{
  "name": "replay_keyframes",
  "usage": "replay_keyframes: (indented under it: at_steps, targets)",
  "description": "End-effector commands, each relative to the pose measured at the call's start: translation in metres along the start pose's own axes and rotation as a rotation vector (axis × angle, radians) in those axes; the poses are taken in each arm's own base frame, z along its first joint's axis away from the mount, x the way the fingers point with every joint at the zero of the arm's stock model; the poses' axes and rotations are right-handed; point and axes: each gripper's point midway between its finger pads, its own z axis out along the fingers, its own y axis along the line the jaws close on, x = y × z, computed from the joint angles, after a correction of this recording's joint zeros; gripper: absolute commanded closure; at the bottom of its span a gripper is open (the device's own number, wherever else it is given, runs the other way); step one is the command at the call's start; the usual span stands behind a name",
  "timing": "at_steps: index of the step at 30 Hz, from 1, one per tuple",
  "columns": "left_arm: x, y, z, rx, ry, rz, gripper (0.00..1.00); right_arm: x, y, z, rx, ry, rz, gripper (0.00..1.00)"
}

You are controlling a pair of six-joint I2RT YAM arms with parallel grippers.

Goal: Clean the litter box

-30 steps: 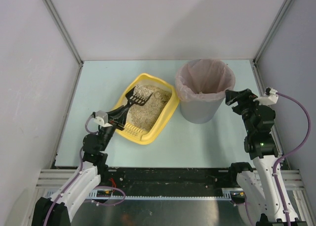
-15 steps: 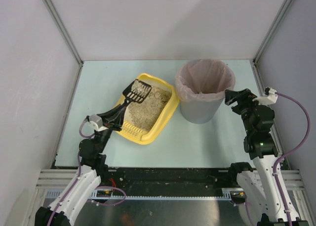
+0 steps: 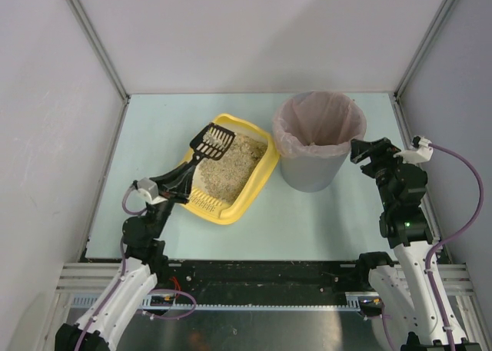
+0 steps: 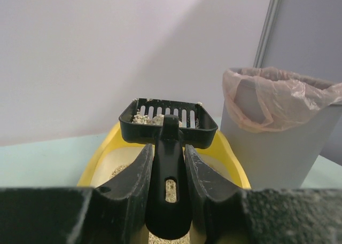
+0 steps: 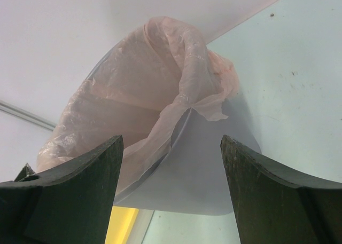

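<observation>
Since a second ago, the black slotted scoop (image 3: pixel 212 141) is being raised out of the litter (image 3: pixel 231 165) and drawn a little toward the box's far left corner, while the left arm is being pulled back toward its base; the right arm is being kept where it was.

Everything is being carried by the pale green surface (image 3: pixel 154 136). At its right, the grey round bin (image 3: pixel 307 178) is being left upright, its pinkish liner (image 3: pixel 288 128) folded over the rim; whether anything has been dropped inside cannot be told. Just beside the bin, on its left, the yellow litter box (image 3: pixel 257 188) is lying at a slant, beige litter spread across its floor and its slotted lip turned toward the left arm.

Above the far end of the box the scoop is being held roughly level, its handle clamped in the left pincer (image 3: pixel 178 183). From the left wrist view the two fingers (image 4: pixel 140 169) are being pressed against either side of the handle, and a few pale bits are resting on the slotted blade.

By the bin's right side the right pincer (image 3: pixel 369 151) is being held wide apart and gripping nothing; contact with the bin cannot be told.

As a judgement, one scoopful is being sifted and raised, but nothing is yet being tipped into the bin. Carrying the load across, emptying it and further passes through the litter appear to be left.
</observation>
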Motion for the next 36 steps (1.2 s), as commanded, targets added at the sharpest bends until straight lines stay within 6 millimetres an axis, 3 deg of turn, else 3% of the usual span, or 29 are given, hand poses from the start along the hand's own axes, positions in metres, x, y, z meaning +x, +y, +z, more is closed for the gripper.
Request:
replay_keyframes:
  at_steps: [1, 3, 6, 9, 12, 14, 15, 18, 20, 22, 25, 27, 28, 30, 32, 33, 35, 36]
  targets:
    - [0.022, 0.005, -0.018, -0.029, 0.010, -0.034, 1.00, -0.017, 0.008, -0.002, -0.019, -0.068, -0.003, 0.22]
    - [0.019, -0.009, -0.013, 0.048, 0.030, -0.045, 1.00, -0.017, 0.008, -0.001, -0.019, -0.067, -0.005, 0.22]
    - [0.021, 0.009, -0.020, -0.059, 0.005, -0.056, 1.00, -0.014, 0.008, 0.000, -0.021, -0.057, 0.002, 0.22]
    - [0.021, -0.005, -0.017, 0.022, 0.035, -0.041, 1.00, -0.016, 0.009, -0.001, -0.021, -0.065, -0.005, 0.22]
    - [0.016, 0.016, -0.020, -0.099, -0.003, -0.040, 1.00, -0.015, 0.008, -0.002, -0.020, -0.064, -0.003, 0.22]
    - [0.013, -0.004, -0.015, 0.015, 0.017, -0.027, 1.00, -0.016, 0.008, -0.002, -0.020, -0.069, -0.006, 0.22]
    - [0.017, -0.004, -0.014, 0.019, 0.041, -0.029, 1.00, -0.017, 0.008, -0.003, -0.016, -0.071, -0.004, 0.22]
    - [0.012, 0.015, -0.017, -0.090, 0.001, -0.035, 1.00, -0.015, 0.009, -0.002, -0.020, -0.064, -0.002, 0.22]
    - [0.011, -0.003, -0.015, 0.003, 0.011, -0.045, 1.00, -0.016, 0.009, -0.002, -0.025, -0.066, -0.006, 0.22]
    - [0.016, -0.004, -0.015, 0.011, 0.036, -0.055, 1.00, -0.018, 0.008, -0.003, -0.015, -0.075, -0.002, 0.22]
    - [0.007, 0.003, -0.015, -0.035, -0.001, -0.065, 1.00, -0.016, 0.010, -0.003, -0.027, -0.066, -0.003, 0.22]
    - [-0.019, 0.001, -0.007, -0.043, -0.041, -0.061, 1.00, -0.018, 0.011, -0.004, -0.030, -0.072, -0.005, 0.22]
    - [-0.008, 0.004, -0.006, -0.063, 0.025, -0.075, 1.00, -0.021, 0.011, -0.006, -0.028, -0.084, -0.004, 0.22]
    - [-0.016, 0.002, 0.001, -0.064, 0.064, -0.082, 1.00, -0.022, 0.009, -0.009, -0.022, -0.091, -0.003, 0.22]
    - [-0.006, 0.004, -0.001, -0.083, 0.142, -0.100, 1.00, -0.023, 0.008, -0.010, -0.016, -0.097, -0.005, 0.22]
    - [-0.016, 0.003, 0.002, -0.086, 0.137, -0.099, 1.00, -0.023, 0.008, -0.010, -0.016, -0.097, -0.006, 0.22]
    - [-0.012, 0.006, -0.002, -0.116, 0.188, -0.106, 1.00, -0.024, 0.008, -0.011, -0.015, -0.098, -0.009, 0.22]
    - [-0.024, 0.006, 0.001, -0.126, 0.177, -0.099, 1.00, -0.023, 0.008, -0.010, -0.013, -0.098, -0.009, 0.22]
